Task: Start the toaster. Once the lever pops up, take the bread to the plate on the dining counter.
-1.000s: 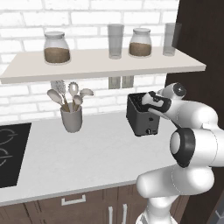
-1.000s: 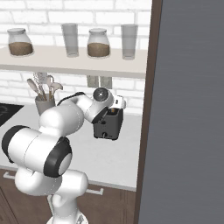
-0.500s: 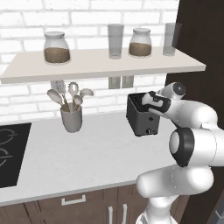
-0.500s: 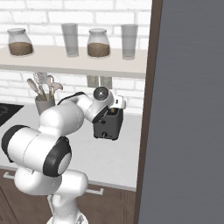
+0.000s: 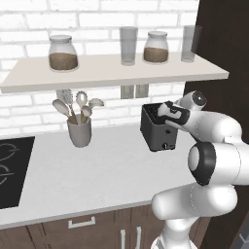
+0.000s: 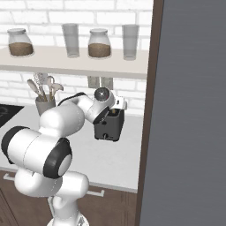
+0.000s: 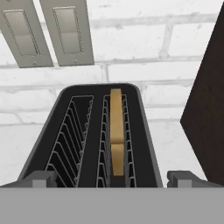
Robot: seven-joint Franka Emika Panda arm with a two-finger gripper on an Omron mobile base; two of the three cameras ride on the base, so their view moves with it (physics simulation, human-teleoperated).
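The black toaster (image 5: 154, 132) stands on the pale worktop against the brick wall, close to the dark cabinet side; it is also in the right base view (image 6: 108, 127). Seen from above, the toaster (image 7: 65, 105) has two slots, and the tan bread (image 7: 116, 131) stands on edge in the right one. My gripper (image 7: 113, 179) hovers open just above the toaster's near end, one fingertip at each side, holding nothing. From the base, the gripper (image 5: 164, 112) (image 6: 116, 110) sits at the toaster's top. The plate and the dining counter are out of view.
A grey utensil cup (image 5: 79, 131) stands left of the toaster and a black hob (image 5: 12, 170) lies at the far left. A shelf (image 5: 112, 73) with jars and glasses hangs overhead. A tall dark cabinet (image 5: 223, 53) walls off the right. Two wall switches (image 7: 48, 30) sit behind the toaster.
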